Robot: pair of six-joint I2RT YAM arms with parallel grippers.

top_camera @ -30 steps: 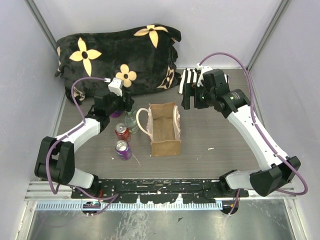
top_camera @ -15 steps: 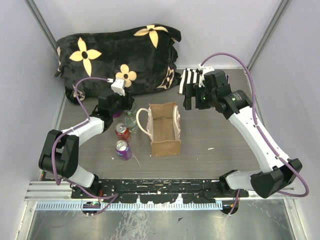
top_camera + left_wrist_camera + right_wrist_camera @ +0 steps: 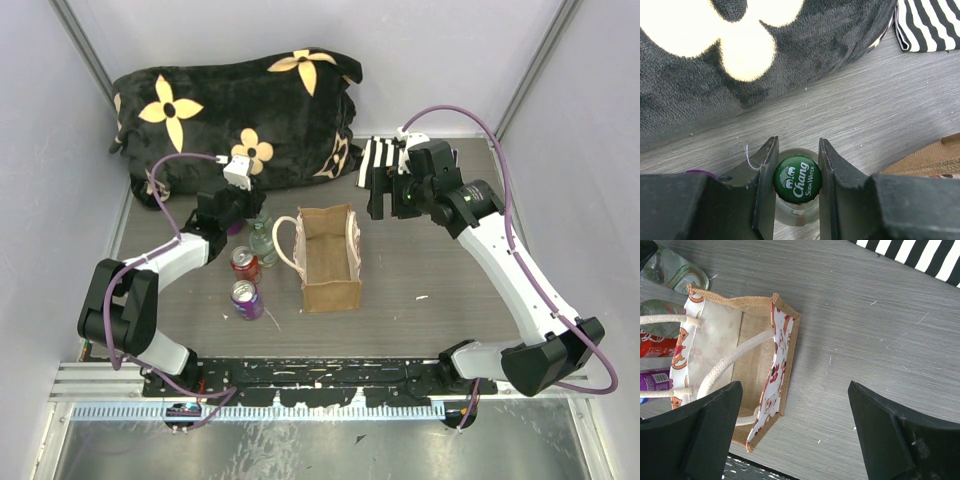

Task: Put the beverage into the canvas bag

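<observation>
Left gripper [image 3: 797, 142] is narrowed onto the clear glass bottle with green crown cap [image 3: 797, 179]; both fingers bear against the cap's sides. The bottle stands upright on the grey table [image 3: 430, 270], just left of the tan boxy canvas bag [image 3: 330, 296] and far of the red drinks can [image 3: 245, 263]. Right gripper [image 3: 795, 385] hangs wide apart and empty above the bag's far-right side.
</observation>
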